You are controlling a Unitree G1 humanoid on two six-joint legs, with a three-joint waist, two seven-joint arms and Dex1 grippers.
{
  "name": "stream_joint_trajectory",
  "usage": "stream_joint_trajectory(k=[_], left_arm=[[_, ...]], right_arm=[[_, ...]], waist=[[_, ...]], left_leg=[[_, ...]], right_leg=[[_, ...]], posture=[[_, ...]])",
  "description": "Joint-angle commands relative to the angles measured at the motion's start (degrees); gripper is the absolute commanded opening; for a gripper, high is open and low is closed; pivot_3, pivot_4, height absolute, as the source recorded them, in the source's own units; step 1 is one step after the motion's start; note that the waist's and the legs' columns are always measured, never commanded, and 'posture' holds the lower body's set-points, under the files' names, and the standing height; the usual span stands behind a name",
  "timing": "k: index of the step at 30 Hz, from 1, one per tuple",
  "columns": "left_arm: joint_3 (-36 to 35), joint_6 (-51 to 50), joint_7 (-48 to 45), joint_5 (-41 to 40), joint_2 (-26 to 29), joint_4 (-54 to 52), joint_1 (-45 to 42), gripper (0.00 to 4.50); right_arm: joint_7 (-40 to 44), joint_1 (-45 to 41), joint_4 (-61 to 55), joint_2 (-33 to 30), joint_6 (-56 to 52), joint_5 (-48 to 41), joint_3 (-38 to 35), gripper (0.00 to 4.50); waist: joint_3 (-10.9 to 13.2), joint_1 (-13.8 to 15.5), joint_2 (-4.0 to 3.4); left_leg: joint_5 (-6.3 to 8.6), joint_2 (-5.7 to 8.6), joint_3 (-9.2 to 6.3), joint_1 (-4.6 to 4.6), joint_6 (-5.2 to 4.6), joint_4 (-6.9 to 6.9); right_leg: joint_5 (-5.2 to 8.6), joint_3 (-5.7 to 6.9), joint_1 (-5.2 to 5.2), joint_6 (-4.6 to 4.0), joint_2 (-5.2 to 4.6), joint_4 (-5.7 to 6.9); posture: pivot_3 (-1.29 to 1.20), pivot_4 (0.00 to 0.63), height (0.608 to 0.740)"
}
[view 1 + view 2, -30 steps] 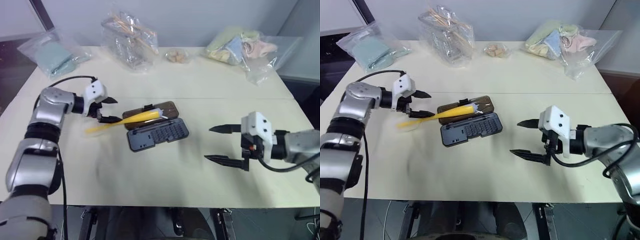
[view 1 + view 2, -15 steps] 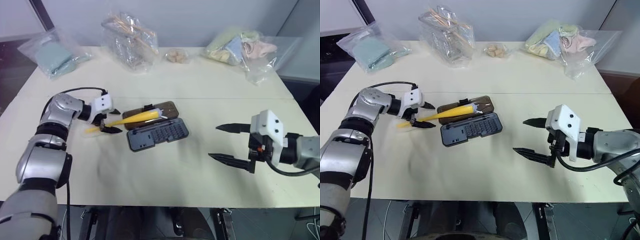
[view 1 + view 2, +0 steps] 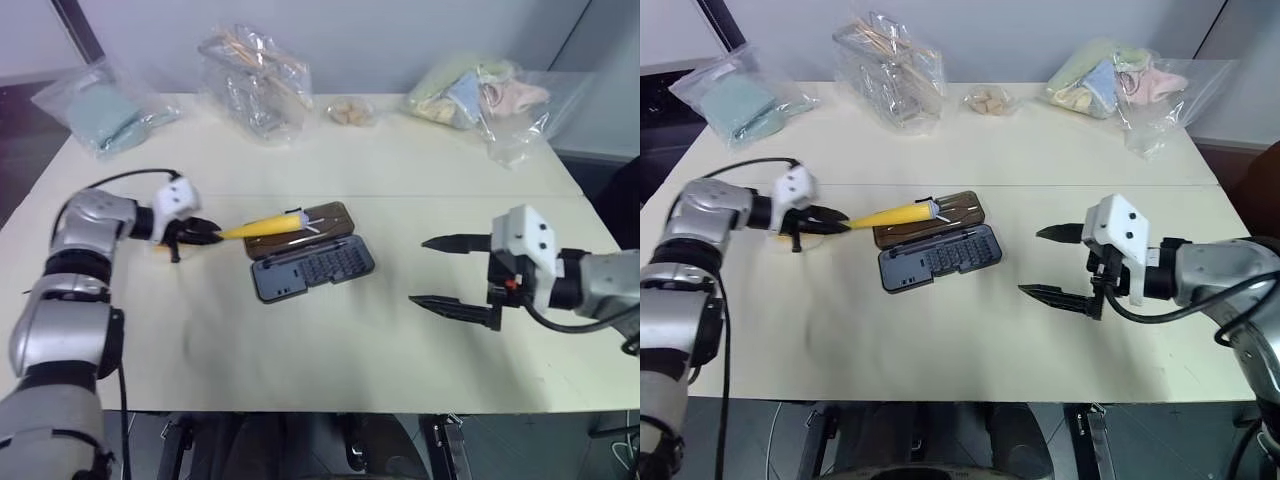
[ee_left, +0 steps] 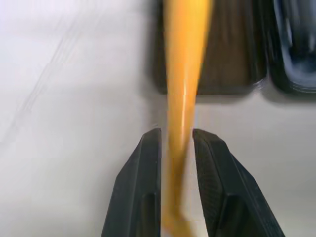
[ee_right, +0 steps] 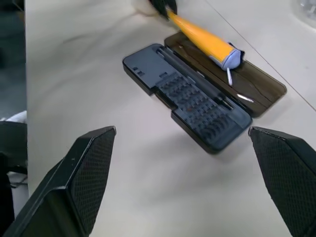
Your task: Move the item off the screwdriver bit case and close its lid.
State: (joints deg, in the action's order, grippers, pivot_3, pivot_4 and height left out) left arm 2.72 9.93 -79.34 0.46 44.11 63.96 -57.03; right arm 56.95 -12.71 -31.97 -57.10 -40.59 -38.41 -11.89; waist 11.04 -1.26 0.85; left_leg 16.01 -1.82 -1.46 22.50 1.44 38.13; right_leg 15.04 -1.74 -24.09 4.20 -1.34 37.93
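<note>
The screwdriver bit case (image 3: 315, 270) lies open at the table's middle, rows of bits showing in its dark base. Its smoky brown lid (image 3: 325, 222) lies flat behind the base. The item (image 3: 262, 225), a long yellow tool, points left, its thick end with the whitish tip (image 5: 229, 59) still over the lid. My left gripper (image 3: 205, 232) is shut on the item's thin end, just left of the case; the fingers (image 4: 148, 187) press it from both sides. My right gripper (image 3: 420, 271) stands open and holds nothing, to the right of the case.
Clear plastic bags line the table's far side: one with teal cloth (image 3: 100, 110) at the left, one with sticks (image 3: 255, 75), a small packet (image 3: 350, 110), and one with pastel cloths (image 3: 480, 95) at the right. The table (image 3: 330, 370) has bare surface in front of the case.
My left gripper has shut on the item's thin end and drawn it to the left, so that end now stands off the table. The right gripper has hardly moved.
</note>
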Motion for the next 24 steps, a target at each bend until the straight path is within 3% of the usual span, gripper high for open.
stream_joint_trajectory(k=[1, 7, 9, 11, 14, 15, 18, 22, 24], left_arm=[[-5.91, -6.44, -1.85, -5.86, 6.07, -11.22, 7.09, 1.04], [-20.74, -14.98, 1.52, -12.91, 16.03, -34.66, 38.6, 1.04], [-28.81, -16.43, 3.39, -14.81, 16.03, -41.5, 51.04, 1.04], [-31.88, -20.22, 5.38, -17.14, 15.12, -48.22, 55.96, 1.04], [-29.83, -26.53, 7.93, -20.52, 14.52, -54.97, 53.18, 1.04], [-28.55, -27.61, 8.3, -21.17, 14.39, -55.73, 51.14, 1.26], [-23.79, -28.15, 8.66, -20.55, 14.14, -55.36, 44.82, 2.34], [-13.15, -23.31, 7.16, -15.31, 12.09, -47.07, 30.43, 4.36], [-7.69, -18.19, 5.87, -11.17, 10.25, -39.62, 22.84, 4.36]], right_arm=[[1.61, -2.97, 2.32, 0.85, 2.95, 1.33, 2.81, 4.5], [5.01, -8.84, 8.58, 3.14, 6.69, 4.42, 9.33, 4.5], [6.64, -11.49, 11.97, 4.62, 8.47, 5.99, 11.95, 4.5], [8.15, -13.33, 14.49, 5.62, 9.95, 7.28, 13.63, 4.5], [9.11, -15.78, 17.39, 6.81, 11.19, 8.91, 15.13, 4.5], [9.39, -16.31, 17.95, 7.08, 11.4, 9.22, 15.32, 4.5], [9.72, -16.96, 18.65, 7.39, 11.48, 9.63, 15.3, 4.5], [9.09, -14.48, 16.27, 6.18, 10.46, 9.09, 13.24, 4.5], [8.0, -12.75, 14.44, 5.58, 9.5, 8.6, 11.72, 4.5]], waist=[[0.0, -0.07, -0.01], [0.01, -1.3, -0.02], [-0.01, -1.4, 0.01], [0.0, -0.93, 0.02], [0.02, 1.37, 0.03], [0.02, 1.99, 0.03], [0.0, 2.05, 0.05], [0.0, 1.84, 0.06], [-0.01, 1.78, 0.06]], left_leg=[[0.0, 0.0, 0.0, 0.0, 0.0, 0.0], [0.0, -0.11, 0.07, -0.06, 0.01, -0.06], [0.0, -0.19, 0.08, -0.07, 0.01, -0.06], [0.0, -0.26, 0.14, -0.08, 0.01, -0.06], [-0.03, -0.18, 0.17, -0.05, 0.06, -0.01], [-0.06, -0.13, 0.2, -0.05, 0.11, 0.01], [-0.1, -0.07, 0.31, -0.04, 0.17, 0.1], [-0.1, -0.03, 0.48, -0.04, 0.17, 0.07], [-0.1, -0.05, 0.46, -0.04, 0.17, 0.04]], right_leg=[[0.01, 0.0, -0.01, 0.0, 0.0, 0.02], [0.06, -0.21, -0.18, -0.03, -0.13, 0.2], [0.06, -0.24, -0.22, -0.03, -0.17, 0.2], [0.06, -0.29, -0.23, -0.04, -0.21, 0.19], [0.16, -0.12, -0.14, -0.21, -0.24, 0.18], [0.19, -0.07, -0.06, -0.25, -0.28, 0.17], [0.2, -0.07, 0.05, -0.24, -0.28, 0.11], [0.05, -0.13, -0.03, 0.01, -0.25, 0.11], [0.05, -0.13, -0.06, 0.01, -0.16, 0.16]], posture=[[0.0, 0.15, 0.737], [0.0, 0.15, 0.737], [0.0, 0.15, 0.737], [0.0, 0.15, 0.737], [0.0, 0.15, 0.737], [0.0, 0.15, 0.737], [0.0, 0.15, 0.737], [0.0, 0.15, 0.737], [0.0, 0.15, 0.737]])
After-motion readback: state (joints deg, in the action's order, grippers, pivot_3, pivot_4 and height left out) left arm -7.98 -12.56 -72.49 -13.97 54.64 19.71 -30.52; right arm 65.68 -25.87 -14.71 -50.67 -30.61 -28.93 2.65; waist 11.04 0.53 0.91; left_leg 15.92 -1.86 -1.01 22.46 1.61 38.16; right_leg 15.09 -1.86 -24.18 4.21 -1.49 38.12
